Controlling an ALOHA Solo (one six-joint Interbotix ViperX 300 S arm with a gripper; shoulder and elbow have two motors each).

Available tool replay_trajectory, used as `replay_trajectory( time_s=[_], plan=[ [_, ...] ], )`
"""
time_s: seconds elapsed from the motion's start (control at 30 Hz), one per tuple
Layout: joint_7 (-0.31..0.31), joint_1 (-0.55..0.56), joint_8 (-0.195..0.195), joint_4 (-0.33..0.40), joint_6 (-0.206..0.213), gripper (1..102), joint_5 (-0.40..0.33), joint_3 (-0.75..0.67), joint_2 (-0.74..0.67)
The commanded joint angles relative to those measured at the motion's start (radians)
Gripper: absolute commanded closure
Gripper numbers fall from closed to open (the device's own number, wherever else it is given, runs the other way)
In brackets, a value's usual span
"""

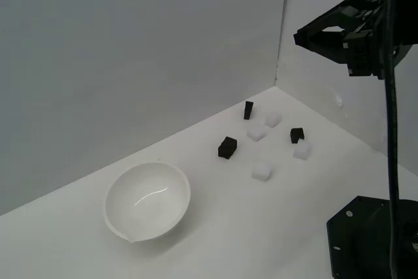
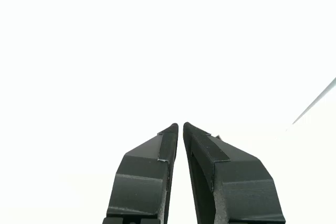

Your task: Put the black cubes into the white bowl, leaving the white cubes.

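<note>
pincer [image 1: 304,36] raised high above the worktop [image 1: 215,227], tips pressed almost together with only a thin slit between them in the wrist view, and nothing held. its wrist camera sees only bright blank surface beyond the fingertips [image 2: 170,132], so no cube lies in its line of sight.

white bowl [image 1: 148,200]: far below the pincer and well off toward the exterior view's left, upright, its pouring lip on the near rim; the inside looks bare, holding no cube.

black cubes: three, all on the worktop outside the bowl. one [image 1: 227,147] lies lowest and farthest from the pincer, the nearest of the three to the bowl; one [image 1: 248,110] stands tilted by the corner of the backdrop walls [image 1: 130,63]; one [image 1: 297,135] sits almost straight beneath the pincer.

white cubes: four, mixed in among the black ones and apart from them, at [image 1: 273,119], [image 1: 257,132], [image 1: 301,151] and [image 1: 261,171].

progress, as judged from this layout: none of the three transfers is done. all three black cubes are left to pick and drop; the white cubes need only be left alone.
</note>
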State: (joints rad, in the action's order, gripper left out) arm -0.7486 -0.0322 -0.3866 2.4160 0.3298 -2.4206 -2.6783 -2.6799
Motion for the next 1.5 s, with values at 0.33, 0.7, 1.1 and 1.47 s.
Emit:
replay_trajectory(
  time_s=[0.33, 0.7, 1.1, 1.47],
  plan=[
    [-0.046, -0.083, -0.003, -0.028, -0.101, 100, 0.037, 0.238, 0.238],
    [-0.057, -0.17, -0.017, -0.026, -0.166, 100, 0.035, 0.434, 0.434],
    [-0.057, -0.196, -0.017, -0.026, -0.167, 98, 0.035, 0.621, 0.623],
    [-0.057, -0.216, -0.017, -0.025, -0.166, 62, 0.031, 0.721, 0.719]
  ],
)
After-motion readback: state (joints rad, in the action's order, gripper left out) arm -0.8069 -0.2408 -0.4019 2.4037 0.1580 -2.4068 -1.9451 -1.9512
